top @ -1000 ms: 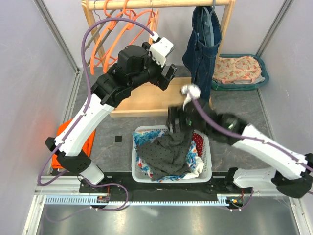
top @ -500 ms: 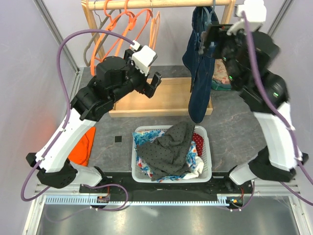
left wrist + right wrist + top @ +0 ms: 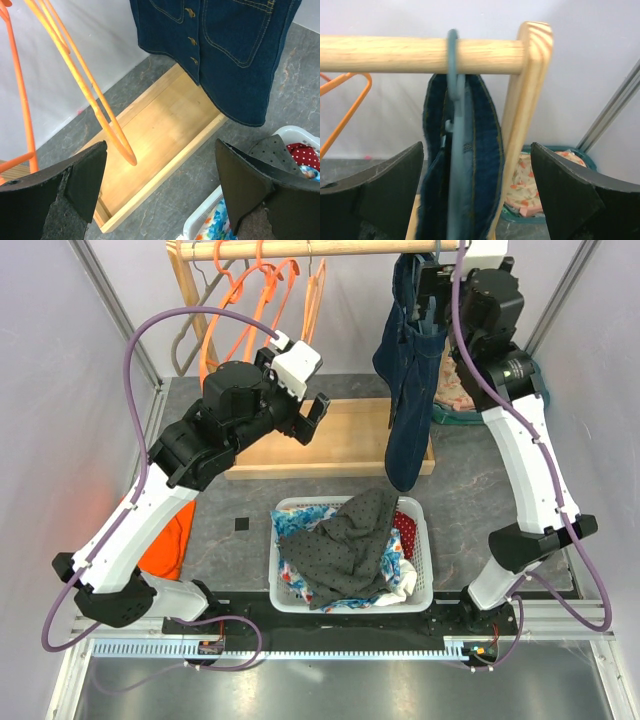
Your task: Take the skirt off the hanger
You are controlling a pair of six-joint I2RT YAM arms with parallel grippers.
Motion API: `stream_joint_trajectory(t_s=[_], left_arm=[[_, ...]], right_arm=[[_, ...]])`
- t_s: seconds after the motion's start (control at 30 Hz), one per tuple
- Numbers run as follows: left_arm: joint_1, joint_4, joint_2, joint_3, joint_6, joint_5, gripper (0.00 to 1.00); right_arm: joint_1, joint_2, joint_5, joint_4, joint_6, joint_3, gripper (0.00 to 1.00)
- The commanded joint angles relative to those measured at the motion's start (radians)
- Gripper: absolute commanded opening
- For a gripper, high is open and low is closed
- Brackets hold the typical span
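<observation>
Wooden rail (image 3: pixel 395 54) and hanger (image 3: pixel 453 75) show at right wrist; skirt hem (image 3: pixel 244 111) at left.

One denim skirt (image 3: pixel 410 390), one teal hanger (image 3: pixel 453 65), one white basket (image 3: pixel 423 545), one wooden rail (image 3: pixel 385 54)

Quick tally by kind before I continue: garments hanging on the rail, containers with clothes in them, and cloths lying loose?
Garments hanging on the rail: 1, the denim skirt
Containers holding clothes: 2, the white basket and the teal tub
Cloths lying loose: 1, the orange cloth
Total: 4
</observation>
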Motion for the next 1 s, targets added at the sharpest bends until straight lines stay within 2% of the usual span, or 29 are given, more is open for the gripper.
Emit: stream_joint_trajectory(t_s=[0.0, 0.27, 0.47, 0.63, 0.67, 0.73, 0.77, 0.87, 0.97], left_arm=[[0.000, 0.045, -0.017, -0.002, 0.020, -0.032, 0.93], [-0.001, 0.045, -0.031, -0.016, 0.017, -0.042, 0.93], [-0.001, 0.046, -0.039, -0.029, 0.016, -0.046, 0.92], [0.000, 0.048, -0.049, -0.035, 0.014, -0.054, 0.92], [-0.001, 0.049, -0.052, -0.035, 0.013, -0.052, 0.91], [-0.001, 0.051, -0.052, -0.033, 0.010, -0.054, 0.91], [-0.001, 0.051, -0.052, -0.033, 0.011, -0.055, 0.91], [-0.001, 0.052, -0.052, -0.033, 0.014, -0.059, 0.91], [-0.001, 0.057, -0.049, -0.033, 0.014, -0.060, 0.90]], right_arm=[[-0.060, -0.014, -0.143, 0.122, 0.070, -0.046, 0.93], [-0.087, 0.031, -0.263, 0.102, 0.145, -0.053, 0.90], [-0.090, 0.046, -0.258, 0.073, 0.176, -0.066, 0.78], [-0.094, 0.061, -0.249, 0.026, 0.231, -0.076, 0.57], [-0.092, 0.067, -0.248, 0.018, 0.243, -0.078, 0.48], [-0.092, 0.067, -0.241, 0.012, 0.251, -0.081, 0.38], [-0.094, 0.067, -0.237, 0.013, 0.260, -0.081, 0.29], [-0.092, 0.067, -0.229, 0.016, 0.263, -0.060, 0.15], [-0.092, 0.066, -0.237, 0.032, 0.262, -0.032, 0.10]])
